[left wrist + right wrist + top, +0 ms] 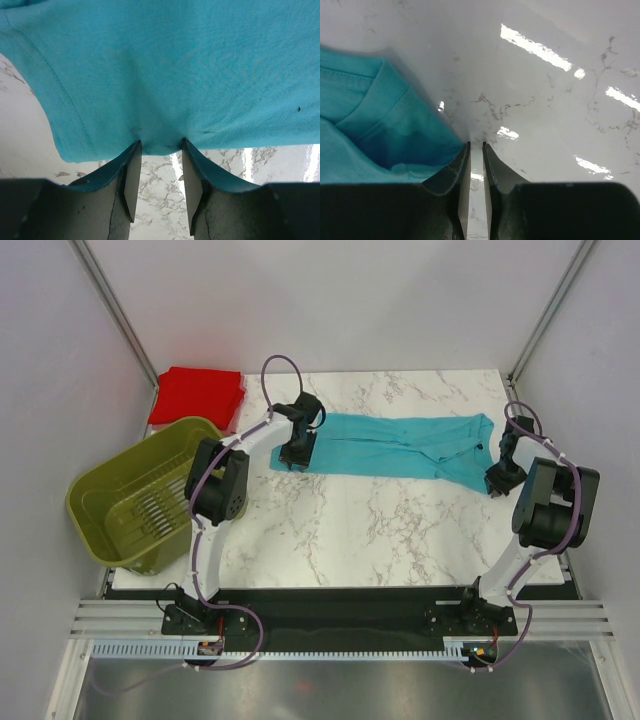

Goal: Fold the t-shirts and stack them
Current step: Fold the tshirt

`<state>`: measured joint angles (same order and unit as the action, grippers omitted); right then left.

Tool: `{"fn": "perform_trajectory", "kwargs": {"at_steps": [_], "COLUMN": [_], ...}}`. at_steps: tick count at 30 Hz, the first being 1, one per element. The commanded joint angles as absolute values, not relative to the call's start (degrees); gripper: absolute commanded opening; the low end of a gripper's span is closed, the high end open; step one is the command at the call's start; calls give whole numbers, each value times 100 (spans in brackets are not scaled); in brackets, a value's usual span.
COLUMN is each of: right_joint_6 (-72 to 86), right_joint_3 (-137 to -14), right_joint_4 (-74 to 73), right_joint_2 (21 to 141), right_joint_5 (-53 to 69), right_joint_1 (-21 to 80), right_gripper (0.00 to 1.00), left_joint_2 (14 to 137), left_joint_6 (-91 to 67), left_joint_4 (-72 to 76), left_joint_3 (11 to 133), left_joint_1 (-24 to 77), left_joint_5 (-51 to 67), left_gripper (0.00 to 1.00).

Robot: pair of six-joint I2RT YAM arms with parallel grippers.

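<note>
The turquoise t-shirt [400, 445] lies as a long, narrow band across the far half of the marble table [350, 525]. My left gripper [295, 462] is at its left end. In the left wrist view this gripper [161, 145] is open, both fingertips [136, 147] touching the cloth's edge [175, 65], with bare marble in the gap behind. My right gripper [497, 483] is at the shirt's right end. Its jaws [476, 144] stand a narrow slit apart with nothing between them, and the turquoise cloth [380, 115] lies just left of the left finger. The red t-shirt [198, 395] lies folded flat at the far left corner.
An olive-green slotted basket [100, 480] sits tilted at the table's left edge, beside the left arm. Grey walls close in the back and both sides. The table's right edge runs close to the right gripper.
</note>
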<state>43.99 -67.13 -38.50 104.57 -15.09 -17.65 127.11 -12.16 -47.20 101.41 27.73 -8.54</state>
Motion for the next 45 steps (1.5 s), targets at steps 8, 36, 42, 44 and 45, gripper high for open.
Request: {"fn": "perform_trajectory", "kwargs": {"at_steps": [8, 36, 42, 44, 45], "right_joint_6": [4237, 5765, 6011, 6160, 6205], "right_joint_3": [-6284, -7417, -7436, -7392, -7366], "right_joint_4": [-3735, -3006, -2997, -3041, -3041], "right_joint_2": [9985, 10256, 10468, 10512, 10512], "right_joint_5": [-2197, -1099, -1230, -1248, -1248], "right_joint_1": [-2232, -80, -44, -44, 95], "right_gripper": [22, 48, 48, 48, 48], "left_joint_2": [12331, 10319, 10037, 10002, 9993], "left_joint_6": [-1459, -1195, -1230, -1222, -1222], "left_joint_4": [-4755, -4720, -4447, -4439, -4430], "left_joint_3": [9677, 9661, 9185, 9202, 9202], "left_joint_1": [2865, 2944, 2962, 2962, 2962], "left_joint_5": [-1213, 333, 536, 624, 615], "left_gripper": [46, 56, 56, 56, 56]}}
